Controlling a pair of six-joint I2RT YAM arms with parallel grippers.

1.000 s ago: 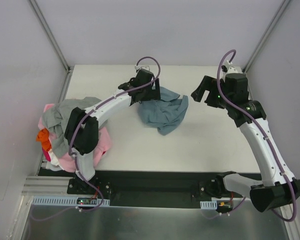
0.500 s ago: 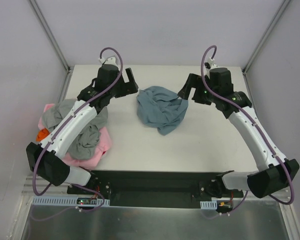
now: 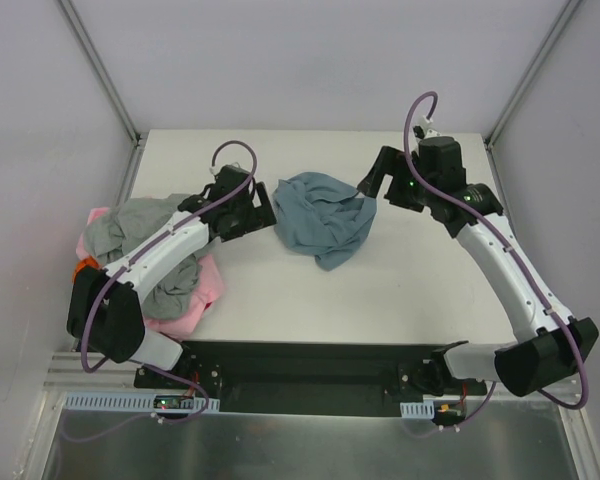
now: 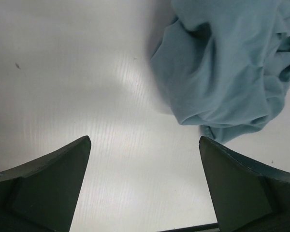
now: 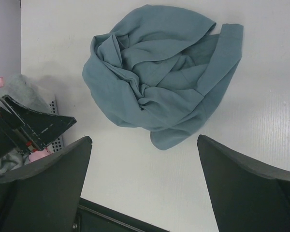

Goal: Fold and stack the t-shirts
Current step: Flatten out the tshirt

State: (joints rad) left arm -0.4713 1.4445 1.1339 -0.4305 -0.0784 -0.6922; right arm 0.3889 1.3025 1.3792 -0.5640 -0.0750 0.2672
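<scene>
A crumpled blue-grey t-shirt [image 3: 322, 217] lies in a heap on the white table, also in the left wrist view [image 4: 232, 67] and the right wrist view [image 5: 159, 82]. My left gripper [image 3: 263, 205] is open and empty just left of the shirt, over bare table [image 4: 145, 145]. My right gripper [image 3: 372, 184] is open and empty above the shirt's far right edge; it also shows in the right wrist view [image 5: 145, 145]. A pile of unfolded shirts, grey [image 3: 140, 225] over pink [image 3: 202, 290], sits at the table's left edge.
The pile rests on a white basket whose rim [image 5: 55, 140] shows in the right wrist view. An orange garment [image 3: 84, 268] pokes out at the pile's left. Grey enclosure walls stand behind and at both sides. A black rail [image 3: 310, 365] runs along the near edge.
My left arm swung away from the shirt to the left, then came back down beside the shirt's left edge. My right gripper moved left toward the shirt.
</scene>
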